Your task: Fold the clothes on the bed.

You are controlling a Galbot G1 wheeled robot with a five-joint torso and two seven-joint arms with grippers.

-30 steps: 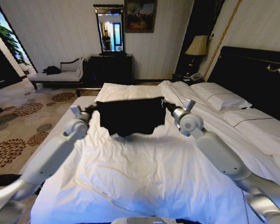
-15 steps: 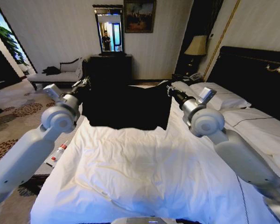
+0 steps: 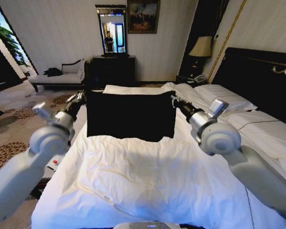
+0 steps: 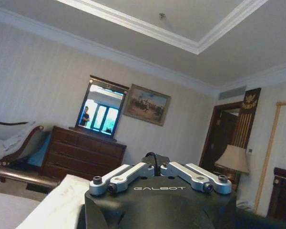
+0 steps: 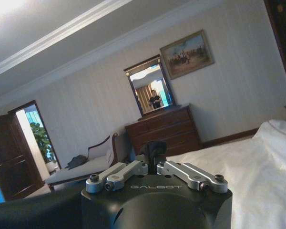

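Since a moment ago both arms have come up and the one black T-shirt (image 3: 130,116) hangs higher over the white duvet than before, stretched flat as a wide rectangle, its long axis running left to right across the bed (image 3: 148,186). Left hand (image 3: 81,96) is pinched shut on the upper left corner, right hand (image 3: 173,100) on the upper right. Its lower edge hangs just over the duvet, with open bedding in front and on the right; the bed's left edge is close.
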